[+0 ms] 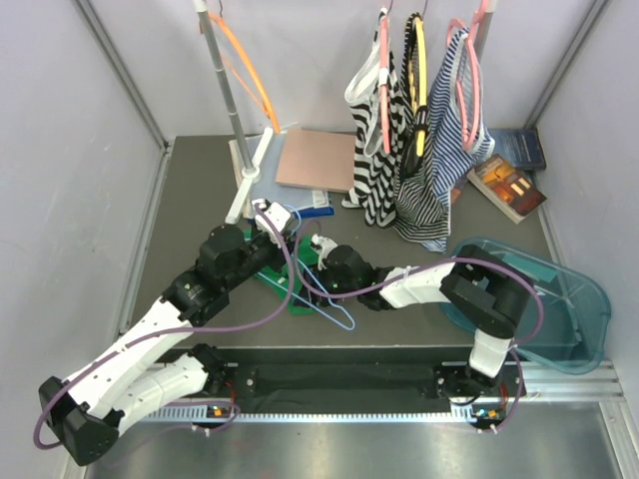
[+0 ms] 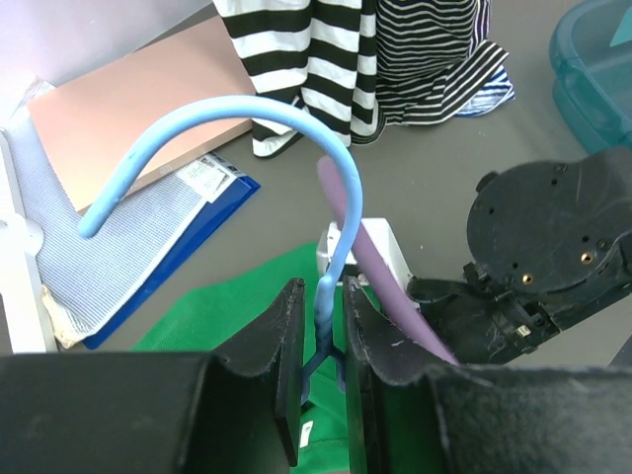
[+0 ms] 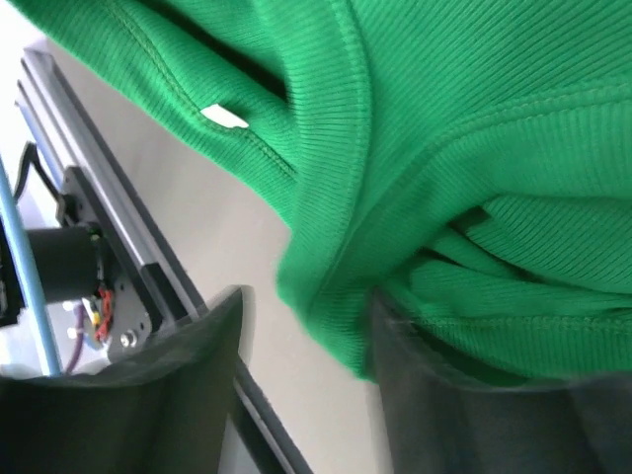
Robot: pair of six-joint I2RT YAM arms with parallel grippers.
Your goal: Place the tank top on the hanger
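The bright-green tank top (image 1: 296, 299) lies on the table between both grippers. My left gripper (image 2: 324, 326) is shut on the neck of the light-blue hanger (image 2: 227, 114), whose hook arcs up and left above the green top (image 2: 227, 321). In the top view my left gripper (image 1: 278, 222) is at the top's far edge, and part of the hanger's wire (image 1: 337, 314) sticks out at the near right. My right gripper (image 3: 306, 375) is open at the top's hem. Green fabric (image 3: 474, 148) with a white label (image 3: 225, 117) lies beyond its fingers, with an edge between them.
Striped tops (image 1: 399, 150) hang on pink and yellow hangers at the back right. An orange hanger (image 1: 245, 65) hangs on a stand at the back left. A brown board (image 1: 315, 160) and books (image 1: 504, 185) lie behind. A teal bin (image 1: 559, 299) sits at the right.
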